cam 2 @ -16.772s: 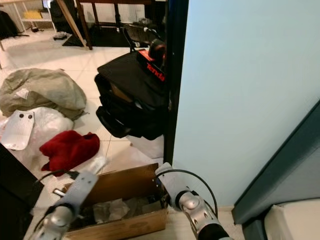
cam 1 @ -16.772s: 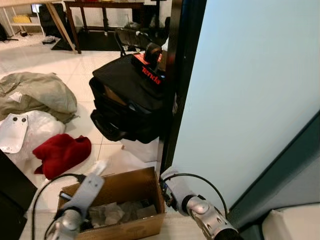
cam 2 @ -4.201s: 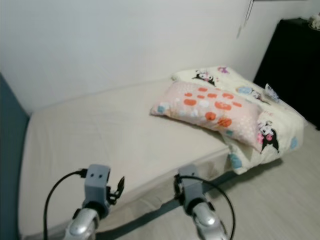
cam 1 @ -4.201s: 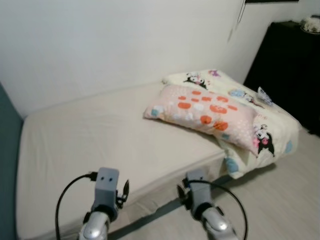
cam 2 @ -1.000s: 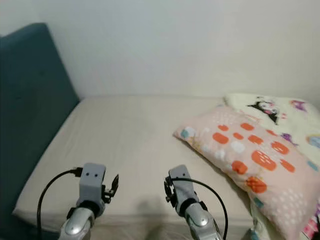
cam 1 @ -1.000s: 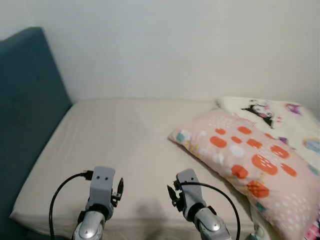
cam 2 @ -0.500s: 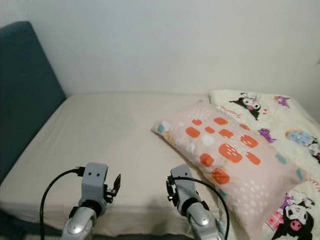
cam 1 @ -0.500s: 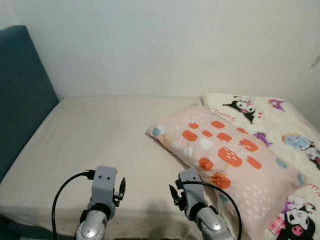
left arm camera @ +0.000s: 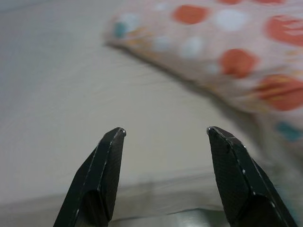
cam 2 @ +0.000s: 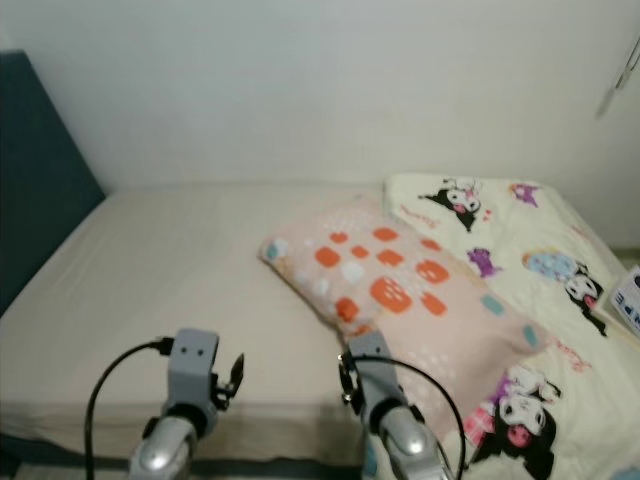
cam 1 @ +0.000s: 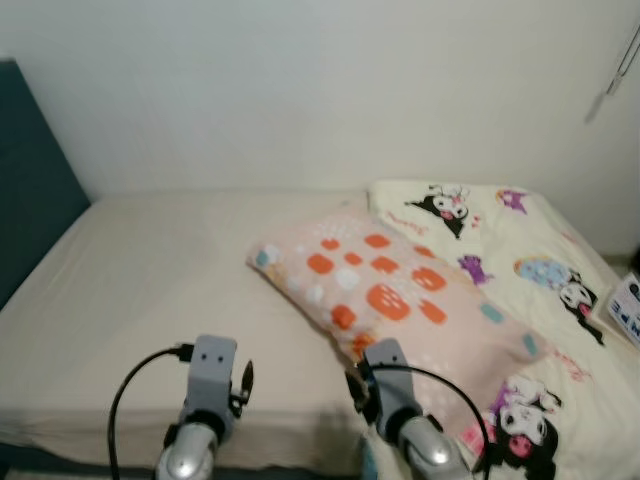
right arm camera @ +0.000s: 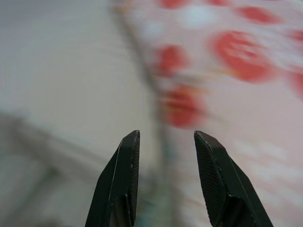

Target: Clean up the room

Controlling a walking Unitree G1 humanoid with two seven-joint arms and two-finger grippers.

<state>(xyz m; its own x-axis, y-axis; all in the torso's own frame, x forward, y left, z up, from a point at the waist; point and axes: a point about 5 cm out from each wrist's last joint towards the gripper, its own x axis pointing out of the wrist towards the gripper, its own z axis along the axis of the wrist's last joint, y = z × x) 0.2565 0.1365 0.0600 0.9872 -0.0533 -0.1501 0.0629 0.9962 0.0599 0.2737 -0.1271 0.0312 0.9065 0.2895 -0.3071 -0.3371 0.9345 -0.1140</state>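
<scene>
- The left pincer (left arm camera: 163,137) hangs low at 7 o'clock over the bed's (cam 1: 150,270) near edge, fingers spread wide, holding nothing.
- The right pincer (right arm camera: 165,142) sits at 5 o'clock by the near end of the pink spotted pillow (cam 1: 390,300), its fingers parted, empty.
- The pillow lies slantwise at centre, overlapping a cartoon-print blanket (cam 1: 540,270) at 3 o'clock.
- A dark teal headboard (cam 1: 25,190) stands at 9 o'clock.

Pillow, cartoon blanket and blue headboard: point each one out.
pillow (cam 1: 385,295), left eye view, on its spotted top face.
cartoon blanket (cam 2: 545,260), right eye view, on the printed upper surface.
blue headboard (cam 2: 40,160), right eye view, on its padded front.
</scene>
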